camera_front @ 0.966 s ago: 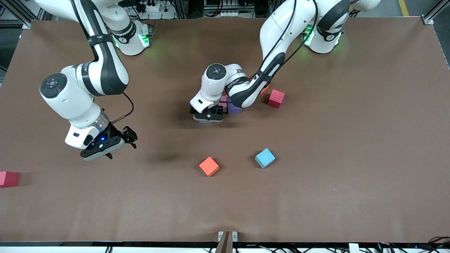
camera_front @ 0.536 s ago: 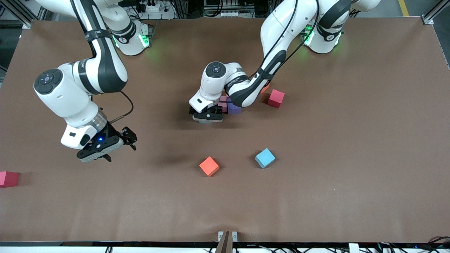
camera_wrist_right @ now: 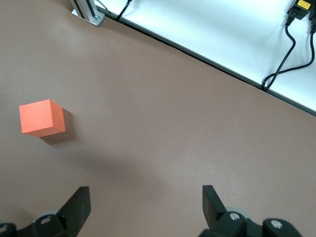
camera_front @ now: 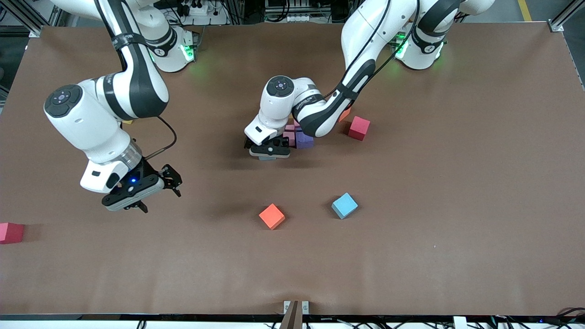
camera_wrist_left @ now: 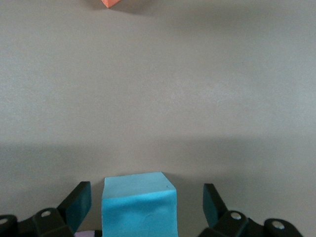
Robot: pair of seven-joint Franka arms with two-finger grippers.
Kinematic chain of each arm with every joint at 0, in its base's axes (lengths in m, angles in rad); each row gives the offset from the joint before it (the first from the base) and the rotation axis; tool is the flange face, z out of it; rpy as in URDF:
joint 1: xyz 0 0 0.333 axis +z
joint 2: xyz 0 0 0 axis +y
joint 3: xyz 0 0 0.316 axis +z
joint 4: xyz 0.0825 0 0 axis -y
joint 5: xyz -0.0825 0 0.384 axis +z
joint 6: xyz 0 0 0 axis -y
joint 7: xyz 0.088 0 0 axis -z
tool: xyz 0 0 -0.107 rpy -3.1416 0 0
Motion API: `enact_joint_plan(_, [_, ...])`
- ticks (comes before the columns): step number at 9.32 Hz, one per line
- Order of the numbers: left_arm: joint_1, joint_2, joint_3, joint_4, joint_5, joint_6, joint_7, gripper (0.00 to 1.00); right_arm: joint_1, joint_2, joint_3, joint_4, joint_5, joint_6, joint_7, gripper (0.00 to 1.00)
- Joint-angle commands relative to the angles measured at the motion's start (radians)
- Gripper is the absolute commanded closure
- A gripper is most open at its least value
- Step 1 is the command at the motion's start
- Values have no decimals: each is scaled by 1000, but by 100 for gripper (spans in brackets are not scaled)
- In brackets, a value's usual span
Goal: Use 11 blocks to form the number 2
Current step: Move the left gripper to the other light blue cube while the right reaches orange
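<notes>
1. Progress: roughly mid-build by the look of it. Cluster of blocks at mid-worktop, mostly hidden under the left arm's wrist; pink and purple cubes showing, touching one another, a sliver of orange by the elbow. Count in the cluster not readable, so shape of the number 2 not yet confirmable.
2. Left tool low over the cluster's edge nearest the front camera, jaws spread wide on either side of a light blue block sitting on the worktop, with clear gaps to both fingers; nothing gripped. Purple corner just visible beside that block in the left wrist view. Judged as a cube just set into the figure, or about to be nudged.
3. Right tool above bare worktop toward the right arm's end, jaws fully apart, empty; arm waiting or on its way to a pick.
4. Left to place: loose orange block and second light blue block, both well apart from the cluster and nearer the front camera. Same orange block in the right wrist view.
5. Not for the figure: red cube just beside the cluster, another red cube at the worktop's edge on the right arm's end.
6. Containers: none in view; every cube directly on the worktop.
</notes>
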Motion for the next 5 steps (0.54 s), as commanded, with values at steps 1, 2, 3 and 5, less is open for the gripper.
enact_joint_plan(1, [15, -48, 3, -11, 4, -41, -20, 0, -1, 25, 22, 24, 124, -4, -20, 0])
enact_joint_plan(2, [30, -69, -4, -11, 1, -73, -20, 0, 4, 40, 33, 22, 239, -1, -64, 0])
enact_joint_plan(3, [52, -108, -1, -11, -48, -122, -17, 0, 12, 69, 33, 18, 313, 36, -125, 0])
enact_joint_plan(5, [124, -128, 0, -17, -70, -185, -20, 0, 28, 109, 33, -1, 419, 74, -193, 0])
